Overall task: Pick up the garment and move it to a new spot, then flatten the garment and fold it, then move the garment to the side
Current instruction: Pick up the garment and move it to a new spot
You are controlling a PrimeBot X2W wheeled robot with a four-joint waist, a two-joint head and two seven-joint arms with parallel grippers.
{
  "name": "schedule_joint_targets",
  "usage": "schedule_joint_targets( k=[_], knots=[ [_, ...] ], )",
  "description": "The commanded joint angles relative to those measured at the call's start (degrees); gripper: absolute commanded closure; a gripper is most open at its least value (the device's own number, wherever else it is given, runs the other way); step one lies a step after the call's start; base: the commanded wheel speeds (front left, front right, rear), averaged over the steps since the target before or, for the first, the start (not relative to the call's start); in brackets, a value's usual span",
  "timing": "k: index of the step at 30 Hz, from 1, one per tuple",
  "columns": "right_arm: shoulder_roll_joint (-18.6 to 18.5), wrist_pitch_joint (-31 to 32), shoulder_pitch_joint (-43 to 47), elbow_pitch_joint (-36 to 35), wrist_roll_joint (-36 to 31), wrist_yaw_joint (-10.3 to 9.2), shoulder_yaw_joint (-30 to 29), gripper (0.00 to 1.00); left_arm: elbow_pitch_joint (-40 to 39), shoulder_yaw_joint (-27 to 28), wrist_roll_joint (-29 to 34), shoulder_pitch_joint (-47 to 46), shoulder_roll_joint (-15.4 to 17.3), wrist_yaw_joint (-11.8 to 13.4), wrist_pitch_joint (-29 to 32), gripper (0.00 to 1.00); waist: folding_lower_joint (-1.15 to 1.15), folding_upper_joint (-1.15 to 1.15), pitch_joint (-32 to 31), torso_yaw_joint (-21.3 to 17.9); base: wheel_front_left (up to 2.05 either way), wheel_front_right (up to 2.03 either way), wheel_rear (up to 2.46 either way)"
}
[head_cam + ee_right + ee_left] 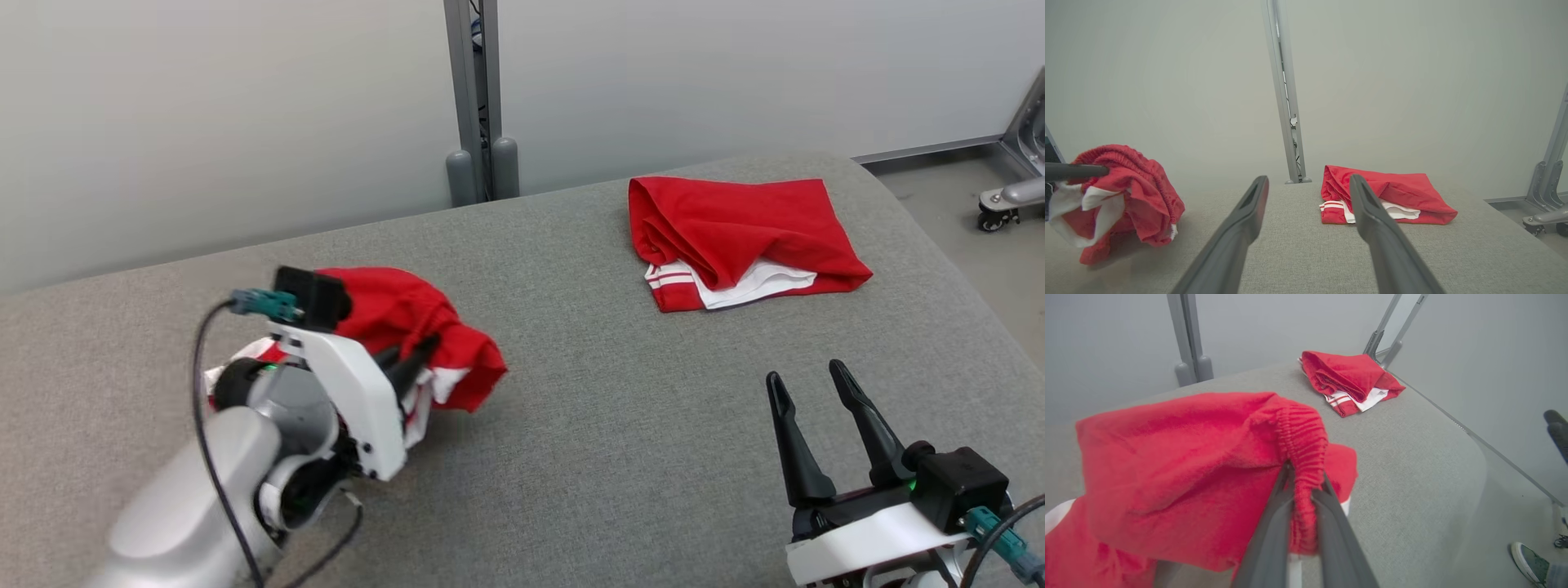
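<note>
Presently, left to right.

1. Left gripper (412,359), near left. Its jaws are closed on the gathered elastic waistband of the garment (408,314), a red piece with white trim. The garment is bunched and hangs low over the grey padded table (612,425); I cannot tell whether its lowest fold touches. (It is held by the band, I judge, so the rest drops free for carrying to a new spot.)
2. Metal post (478,98), far middle, behind the table.
3. Folded red garment (735,229), far right. It lies flat with white striped trim showing at its near edge, apparently set aside, well apart from the held one.
4. Right gripper (804,371), near right. Its jaws are wide apart and empty above bare table, likely waiting to help with the flattening.
5. Caster (998,219), far right, on the floor.
</note>
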Motion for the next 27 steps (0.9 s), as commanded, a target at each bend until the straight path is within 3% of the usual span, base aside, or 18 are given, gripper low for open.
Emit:
schedule_joint_targets(
  k=[1,7,14,15,16,17,18,27],
  knots=[
    [-0.32,-0.17,0.32,-0.04,0.06,0.03,0.03,0.00,-0.02,-0.70,0.79,0.94,-1.10,0.42,-0.95,1.00,0.00,0.00,0.08,-0.11,0.00,0.00,0.00],
    [-0.11,-0.17,-0.62,0.38,0.29,0.03,0.67,0.00,5.33,-5.46,4.35,3.16,-9.03,0.93,-6.49,1.00,0.00,0.00,0.59,-1.24,0.00,0.00,0.00],
    [-0.32,-0.17,-1.52,1.00,0.25,0.03,1.06,0.00,15.81,-7.67,7.05,1.02,-16.32,-2.23,-14.83,1.00,0.00,0.00,1.20,-2.05,0.00,0.00,0.00],
    [-0.30,-0.17,-1.50,1.15,0.23,0.03,1.11,0.00,17.36,-7.93,7.49,0.80,-16.78,-2.70,-15.94,0.91,0.00,0.00,1.23,-2.11,0.00,0.00,0.00],
    [-0.28,-0.17,-1.48,1.33,0.23,0.03,1.13,0.00,19.15,-8.23,7.29,0.83,-17.45,-3.09,-16.52,0.71,0.00,0.00,1.25,-2.16,0.00,0.00,0.00],
    [-0.25,-0.17,-1.51,1.52,0.25,0.03,1.14,0.00,20.63,-8.50,6.97,0.71,-18.09,-3.54,-16.99,0.21,0.00,0.00,1.24,-2.19,0.00,0.00,0.00],
    [-0.23,-0.17,-1.57,1.66,0.28,0.03,1.15,0.00,21.79,-8.71,6.91,0.27,-18.42,-3.94,-17.52,0.00,0.00,0.00,1.21,-2.18,0.00,0.00,0.00],
    [-0.71,-0.17,-1.03,1.71,0.35,0.03,-0.13,0.00,26.64,-10.87,7.23,-2.47,-19.89,-5.95,-22.13,0.00,0.00,0.00,0.26,-0.33,0.00,0.00,0.00]
  ],
)
